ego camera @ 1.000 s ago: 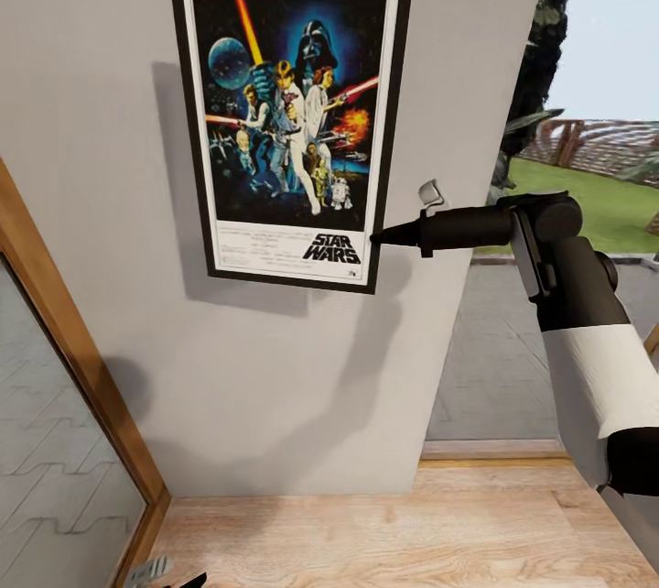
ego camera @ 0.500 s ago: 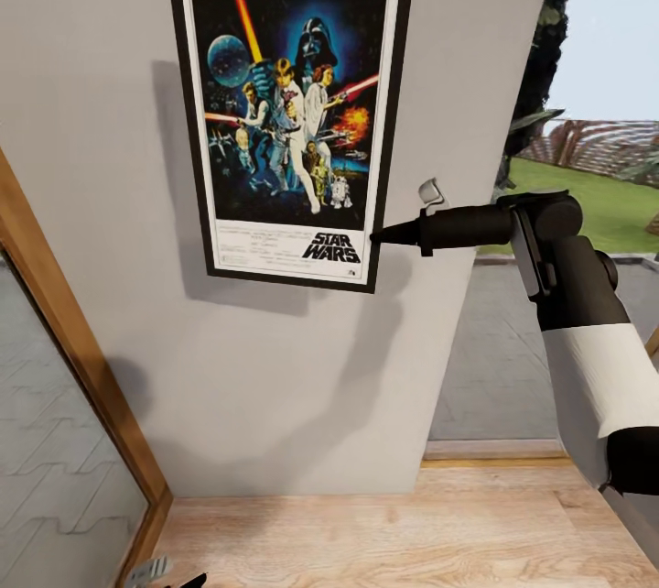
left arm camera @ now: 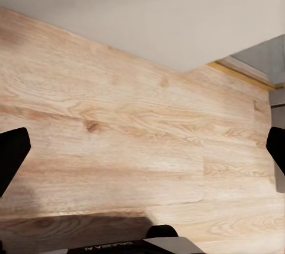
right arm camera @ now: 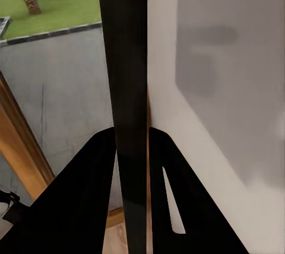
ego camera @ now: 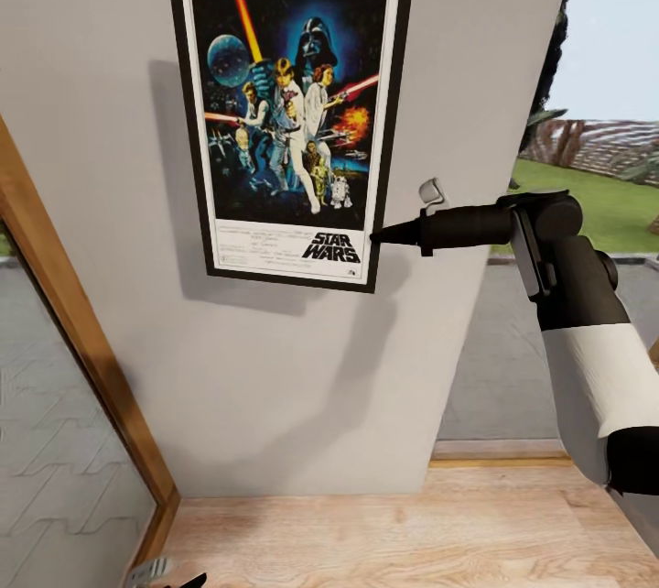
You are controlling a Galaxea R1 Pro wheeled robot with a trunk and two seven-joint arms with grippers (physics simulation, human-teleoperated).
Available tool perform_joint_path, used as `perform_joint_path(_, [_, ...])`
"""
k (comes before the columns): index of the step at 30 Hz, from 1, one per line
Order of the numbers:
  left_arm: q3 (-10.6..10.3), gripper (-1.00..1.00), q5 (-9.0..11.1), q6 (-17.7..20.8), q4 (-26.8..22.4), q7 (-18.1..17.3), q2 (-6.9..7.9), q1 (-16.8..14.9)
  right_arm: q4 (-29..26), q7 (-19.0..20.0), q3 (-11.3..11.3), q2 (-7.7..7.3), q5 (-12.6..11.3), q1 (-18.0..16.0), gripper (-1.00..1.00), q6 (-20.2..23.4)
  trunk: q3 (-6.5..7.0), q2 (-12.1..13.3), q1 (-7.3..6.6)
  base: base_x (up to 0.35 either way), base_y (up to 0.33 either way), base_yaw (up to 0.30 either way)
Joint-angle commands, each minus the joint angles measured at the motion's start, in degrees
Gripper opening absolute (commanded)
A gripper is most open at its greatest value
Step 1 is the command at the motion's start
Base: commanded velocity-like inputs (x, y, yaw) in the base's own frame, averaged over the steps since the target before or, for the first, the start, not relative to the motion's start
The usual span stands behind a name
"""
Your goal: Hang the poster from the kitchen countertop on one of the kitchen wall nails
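Grey wall [ego camera: 275, 386] stands clear behind the poster [ego camera: 291, 116] in the head view, the right pincer [ego camera: 377, 237] pinching the poster's lower right edge. In the left wrist view, the left pincer [left arm camera: 142, 153] gapes wide over wooden floor [left arm camera: 119, 147]. In the right wrist view, both fingers [right arm camera: 89, 194] clamp the poster's black frame edge [right arm camera: 126, 88] beside that wall.

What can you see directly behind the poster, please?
The grey wall lies behind the poster, which the right gripper pinches by its edge. Any nail is covered.
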Motion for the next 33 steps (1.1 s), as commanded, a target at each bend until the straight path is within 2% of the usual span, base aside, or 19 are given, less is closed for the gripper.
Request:
perform_joint_path(1, [-0.5,1.00,0.6,-0.3,0.1,-0.1,0.04,-0.1,0.0,0.2,0.1,-0.03,-0.1,-0.1,-1.00,0.7,-0.13,-0.1,0.04,0.000,0.146,0.000])
perform_joint_path(15, [-0.5,1.00,0.6,-0.3,0.1,-0.1,0.06,-0.1,-0.4,0.2,0.1,-0.03,-0.1,-0.1,-1.00,0.7,-0.13,-0.1,0.04,0.001,0.021,0.000])
perform_joint_path(25, [-0.5,1.00,0.6,-0.3,0.1,-0.1,0.13,-0.1,-0.4,0.2,0.1,-0.03,-0.1,-0.1,-1.00,0.7,-0.13,-0.1,0.04,0.239,0.000,0.000])
perform_joint_path(33, [-0.5,1.00,0.6,-0.3,0.1,-0.1,0.13,-0.1,-0.4,0.2,0.1,-0.03,-0.1,0.0,-1.00,0.7,-0.13,-0.1,0.04,0.012,0.000,0.000])
